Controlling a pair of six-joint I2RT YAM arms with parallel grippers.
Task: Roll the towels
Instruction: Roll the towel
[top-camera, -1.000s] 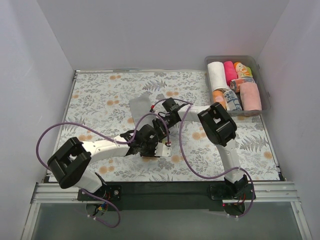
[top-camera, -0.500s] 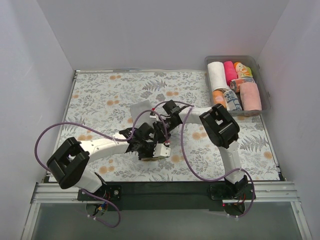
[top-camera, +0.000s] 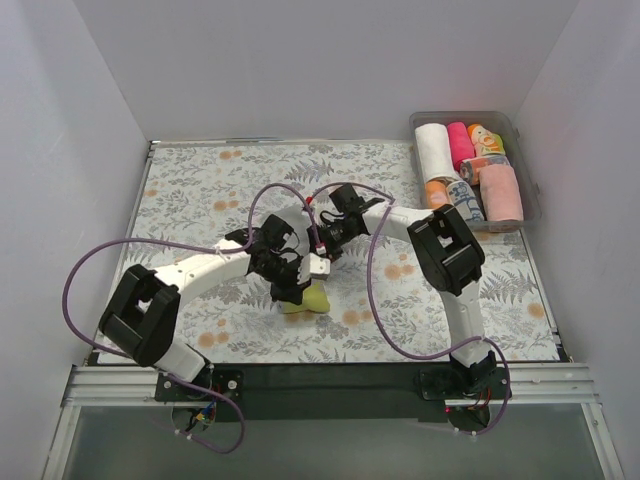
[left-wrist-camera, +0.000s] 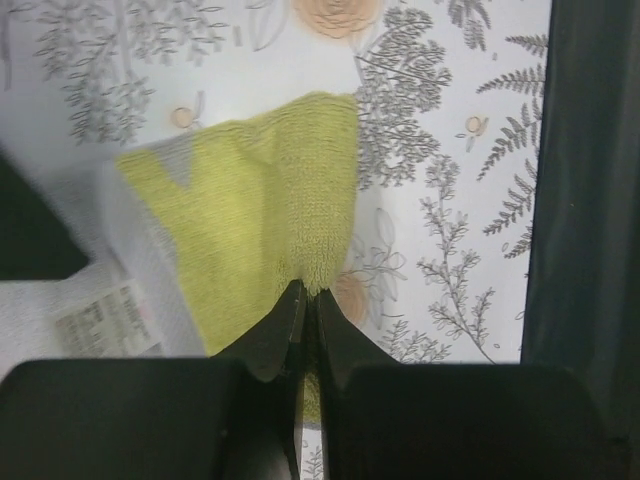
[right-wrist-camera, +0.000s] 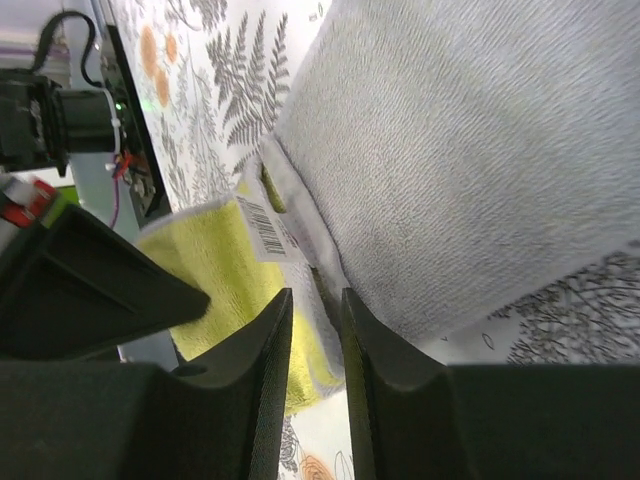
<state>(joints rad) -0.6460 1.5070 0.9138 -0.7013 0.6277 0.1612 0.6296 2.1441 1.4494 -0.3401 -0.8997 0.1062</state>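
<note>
One towel (top-camera: 283, 215) lies mid-table, grey-white on top and yellow-green underneath. Its near end (top-camera: 310, 300) is turned up, showing the yellow-green face. My left gripper (top-camera: 293, 283) is shut on that end; in the left wrist view the jaws (left-wrist-camera: 305, 290) pinch the yellow-green edge (left-wrist-camera: 250, 200). My right gripper (top-camera: 322, 245) sits over the middle of the towel. In the right wrist view its fingers (right-wrist-camera: 315, 295) stand a narrow gap apart over the white hem, beside the grey-white face (right-wrist-camera: 450, 150) and a barcode label (right-wrist-camera: 262, 228). Table covering shows through the gap.
A clear plastic bin (top-camera: 465, 114) at the far right corner holds several rolled towels, among them white (top-camera: 433, 150), pink (top-camera: 460, 143) and peach (top-camera: 500, 192). Purple cables loop over both arms. White walls border the floral table covering (top-camera: 190, 200) on three sides.
The left gripper closed on the towel's near end and pulled it up, exposing the yellow-green face. The right gripper shifted slightly farther away and its jaws parted a little.
</note>
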